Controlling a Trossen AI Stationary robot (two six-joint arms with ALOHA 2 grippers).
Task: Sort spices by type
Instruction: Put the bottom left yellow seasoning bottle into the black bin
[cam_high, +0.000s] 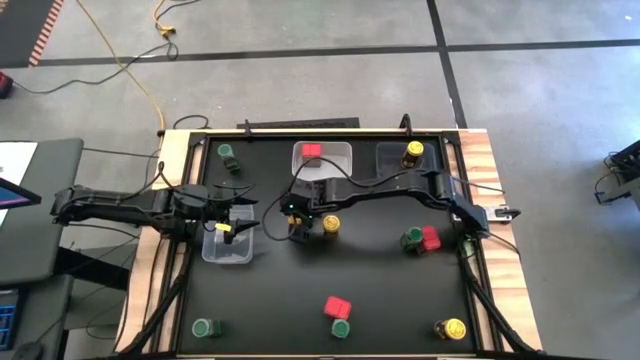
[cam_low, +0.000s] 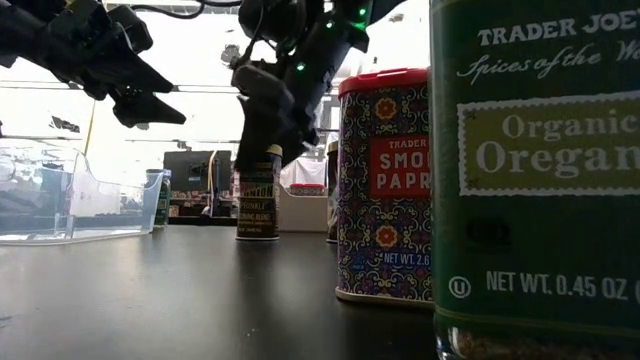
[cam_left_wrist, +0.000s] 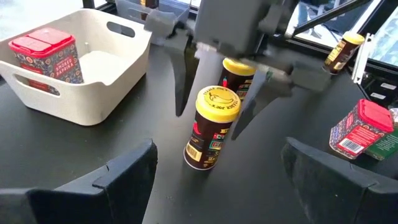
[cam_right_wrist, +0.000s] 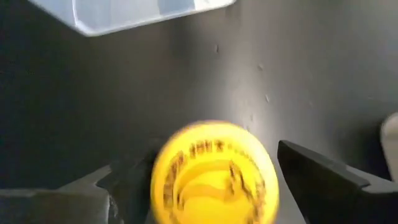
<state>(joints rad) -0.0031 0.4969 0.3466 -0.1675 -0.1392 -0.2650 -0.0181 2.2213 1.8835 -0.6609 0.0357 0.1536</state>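
high view: even, diffuse overhead light; the matte black surface (cam_high: 270, 290) shows no glare, and shadows under the arms are soft and short. low view: strongly backlit; the bright room behind washes out to white, turning the arms into dark silhouettes, while the green-labelled jar (cam_low: 535, 180) at the lens is oversized and slightly soft. left wrist view: well lit and mostly sharp, with pale reflections on the surface; the near fingers (cam_left_wrist: 124, 180) are blurred. right wrist view: dim, with a soft sheen on the surface; the yellow lid (cam_right_wrist: 214, 174) is smeared and out of focus.
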